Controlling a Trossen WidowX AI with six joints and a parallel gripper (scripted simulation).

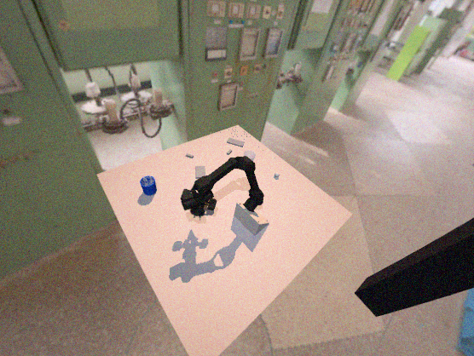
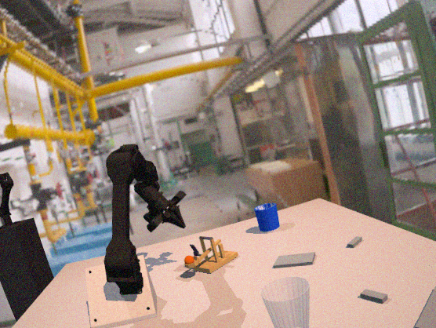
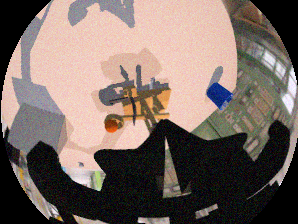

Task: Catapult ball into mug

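The wooden catapult (image 2: 227,260) (image 3: 161,106) stands on the table with its arm tilted down at one end. The orange ball (image 2: 189,260) (image 3: 111,125) sits in the cup at that low end. In the top view my arm hides most of the catapult and the ball. The blue mug (image 1: 148,186) (image 2: 267,218) (image 3: 219,96) stands upright on the table, beyond the catapult's end opposite the ball. My gripper (image 2: 183,226) (image 3: 164,121) is shut and empty, pointing down, above the catapult and clear of it. Its fingertips are hard to make out in the top view.
A clear ribbed cup (image 2: 286,300) (image 1: 250,155) stands farther off on the table. A flat grey slab (image 2: 295,260) (image 1: 200,171) and several smaller grey blocks lie around. A small dark lever (image 2: 194,250) rises beside the catapult. My arm's mounting block (image 2: 94,302) (image 3: 37,127) is near the ball side.
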